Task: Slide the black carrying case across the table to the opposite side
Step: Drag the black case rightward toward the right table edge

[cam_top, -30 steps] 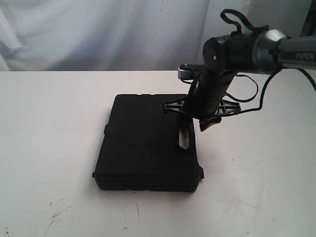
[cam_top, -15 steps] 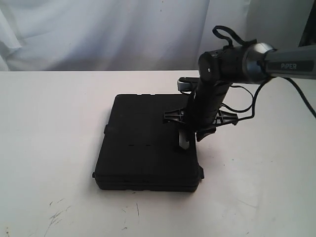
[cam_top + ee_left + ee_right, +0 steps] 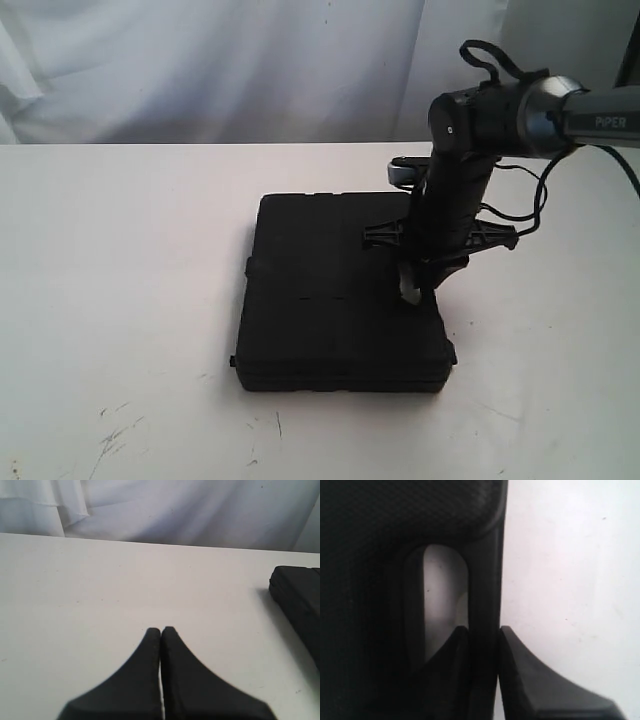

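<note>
The closed black carrying case (image 3: 320, 300) is lying flat, right of centre on the scuffed white table (image 3: 120, 300), its handle toward the right edge.

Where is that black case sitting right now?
In the exterior view the black carrying case lies flat on the white table, slightly right of centre. The right tool is clamped on its handle at the case's right edge.

The carrying case (image 3: 330, 300) lies flat on the table (image 3: 120, 250), right of its middle.
</note>
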